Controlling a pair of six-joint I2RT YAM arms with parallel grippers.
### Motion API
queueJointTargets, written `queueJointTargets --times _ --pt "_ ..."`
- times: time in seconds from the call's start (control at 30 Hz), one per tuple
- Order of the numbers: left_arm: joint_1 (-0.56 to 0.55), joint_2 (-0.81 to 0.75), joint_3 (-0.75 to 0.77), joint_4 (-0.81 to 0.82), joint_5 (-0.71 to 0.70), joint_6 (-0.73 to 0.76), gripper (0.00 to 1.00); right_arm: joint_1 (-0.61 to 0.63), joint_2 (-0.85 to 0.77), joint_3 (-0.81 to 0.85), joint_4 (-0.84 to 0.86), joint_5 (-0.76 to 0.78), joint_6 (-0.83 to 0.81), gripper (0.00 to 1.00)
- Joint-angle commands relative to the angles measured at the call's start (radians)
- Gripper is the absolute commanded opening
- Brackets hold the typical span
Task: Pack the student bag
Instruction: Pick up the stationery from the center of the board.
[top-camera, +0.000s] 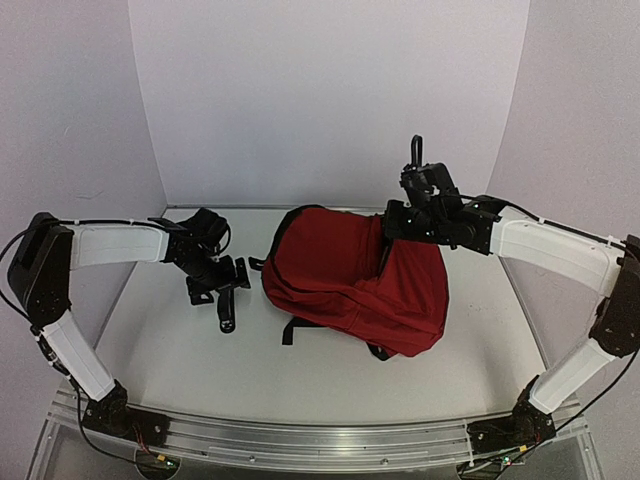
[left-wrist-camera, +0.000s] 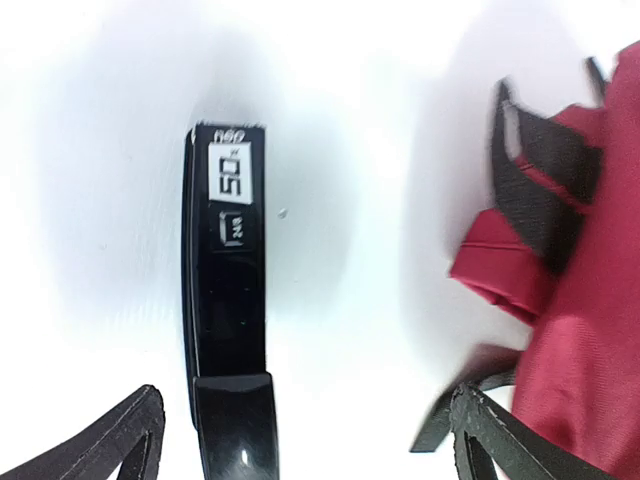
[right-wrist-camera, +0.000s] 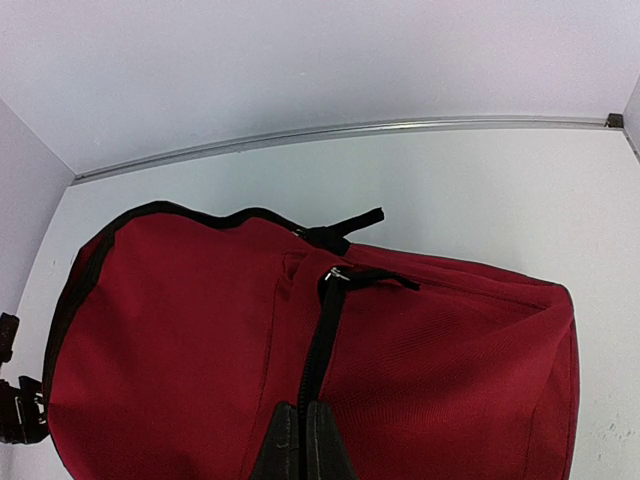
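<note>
The student bag (top-camera: 340, 275) lies mid-bench, its long axis running left to right, slanting toward the near right. The bench (top-camera: 180, 360) is white, with pale walls (top-camera: 320, 90) around it. The left gripper (left-wrist-camera: 305, 420) gapes wide, empty, over a black bar-shaped gadget (left-wrist-camera: 228, 300). The right gripper (right-wrist-camera: 302, 445) is pinched closed on the bag's zipper seam.

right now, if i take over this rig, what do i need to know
Left gripper: open, over the slim black white-labelled item, not touching it.
Right gripper: shut, pinching the student bag at its zipper seam.
The bag lies mid table; the item lies on the table beside it, on the left arm's side.
Done: nothing visibly packed.
Left: put the item inside the bag, probably zip up.
</note>
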Motion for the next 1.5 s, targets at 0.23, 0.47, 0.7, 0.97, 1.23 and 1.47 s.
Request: queueJointTargets --times 0.23,0.47,0.7,0.97,1.23,1.47 --pt "-0.005 0.072 -0.038 0.010 0.019 -0.019 0.68 0.007 -0.017 0.004 0.075 -0.004 -0.004 0.00" --pt "-0.005 0.059 -0.058 -0.008 -0.008 -0.030 0.31 0.006 -0.016 0.002 0.076 0.000 -0.004 0.00" --pt "-0.005 0.007 -0.066 -0.050 -0.042 -0.019 0.00 0.007 -0.026 0.004 0.076 0.001 -0.002 0.00" --pt "-0.005 -0.323 -0.087 0.037 0.039 0.042 0.00 0.006 -0.060 0.005 0.105 -0.091 -0.037 0.00" --pt "-0.019 -0.442 -0.069 0.285 0.504 0.074 0.00 0.008 -0.073 -0.001 0.193 -0.289 -0.062 0.00" --pt "-0.165 -0.214 0.032 0.529 0.649 0.003 0.00 0.009 -0.095 -0.034 0.286 -0.448 -0.075 0.00"
